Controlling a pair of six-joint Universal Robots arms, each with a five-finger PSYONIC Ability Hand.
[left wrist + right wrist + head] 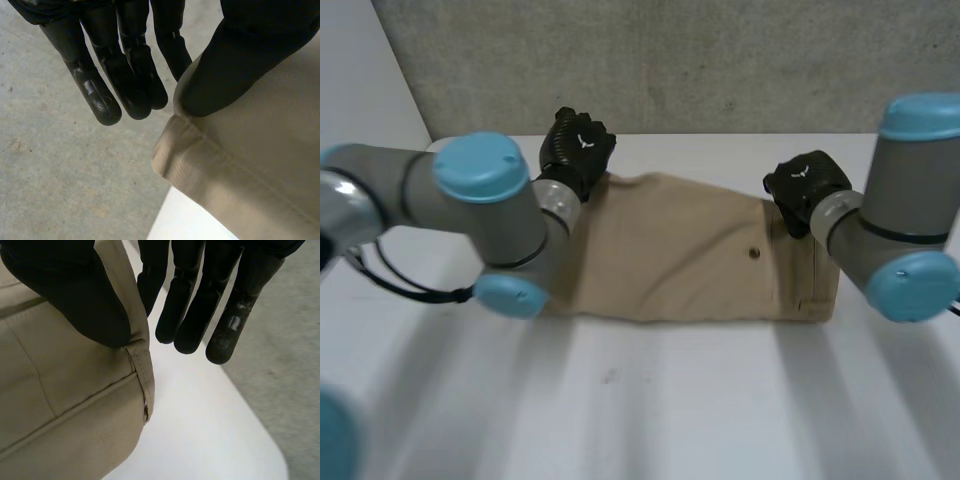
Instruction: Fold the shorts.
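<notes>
- The tan shorts (690, 250) are held up off the white worktop (670, 400), stretched between the two robot hands.
- The left robot hand (575, 145) sits at the far corner of the shorts on its own side; the right robot hand (805, 185) sits at the opposite far corner.
- In the left wrist view, the left robot hand's thumb (235, 65) presses down on top of the shorts (260, 160), just behind the hemmed corner. Its fingers (100, 95) are straight and close together. The one nearest the thumb passes behind the cloth edge, so the corner is pinched between thumb and finger.
- In the right wrist view, the right robot hand does the same. Its thumb (75, 295) lies on the cloth (60, 405) above a stitched corner. The fingers (225, 330) are straight and side by side beyond the edge, the nearest one tucked behind the fabric, pinching it.
- A small dark button (754, 252) shows on the shorts, nearer the right robot hand.
- Past the right robot hand's fingertips lies bare worktop (200, 430).
</notes>
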